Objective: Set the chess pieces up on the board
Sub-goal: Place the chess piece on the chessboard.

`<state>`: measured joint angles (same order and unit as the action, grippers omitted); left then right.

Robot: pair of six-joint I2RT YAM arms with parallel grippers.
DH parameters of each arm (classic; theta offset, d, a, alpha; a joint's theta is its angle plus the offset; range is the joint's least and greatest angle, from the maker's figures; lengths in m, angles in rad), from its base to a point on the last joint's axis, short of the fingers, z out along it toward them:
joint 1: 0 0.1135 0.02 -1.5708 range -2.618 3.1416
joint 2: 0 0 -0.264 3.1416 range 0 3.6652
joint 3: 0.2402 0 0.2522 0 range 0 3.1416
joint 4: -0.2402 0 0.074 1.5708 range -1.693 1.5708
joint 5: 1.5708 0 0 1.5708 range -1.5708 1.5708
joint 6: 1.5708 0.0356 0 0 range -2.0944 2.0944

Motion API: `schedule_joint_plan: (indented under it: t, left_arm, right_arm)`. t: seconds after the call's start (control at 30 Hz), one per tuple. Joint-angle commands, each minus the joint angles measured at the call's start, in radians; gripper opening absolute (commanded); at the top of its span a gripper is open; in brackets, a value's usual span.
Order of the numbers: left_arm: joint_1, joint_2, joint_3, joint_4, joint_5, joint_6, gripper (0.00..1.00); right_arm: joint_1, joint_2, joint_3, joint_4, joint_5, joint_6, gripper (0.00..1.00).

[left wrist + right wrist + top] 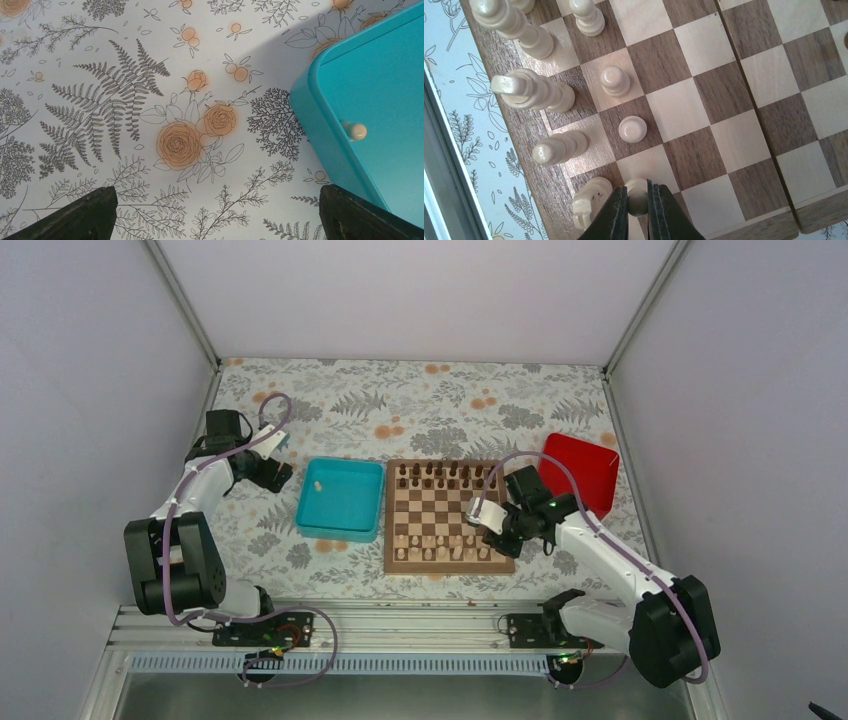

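Far left: left gripper above the floral tablecloth, fingers spread wide, nothing held. Just beside it, teal tray with one pale piece inside. At centre, the board: dark pieces along the far edge, pale chess pieces in the two near rows. Over its near right corner, right gripper pinched tight on a pale pawn at a light square, beside a knight bearing a faint scribble too small to read. Far right: red box
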<state>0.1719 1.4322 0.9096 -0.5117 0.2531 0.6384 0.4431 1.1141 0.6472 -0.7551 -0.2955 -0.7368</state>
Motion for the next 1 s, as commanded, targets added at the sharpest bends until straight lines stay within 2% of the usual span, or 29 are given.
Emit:
schedule_joint_plan:
  t: [0.0,0.97]
  left_arm:
    - [-0.002,-0.011,0.009,0.006,-0.005,-0.013,1.0]
    - [-0.003,-0.012,0.006,-0.002,-0.012,0.0,1.0]
  right_arm:
    - [-0.007,0.005,-0.006,0.027,-0.033,-0.02,0.06]
    - [-0.019,0.082,0.013,0.083,-0.027,-0.03,0.08]
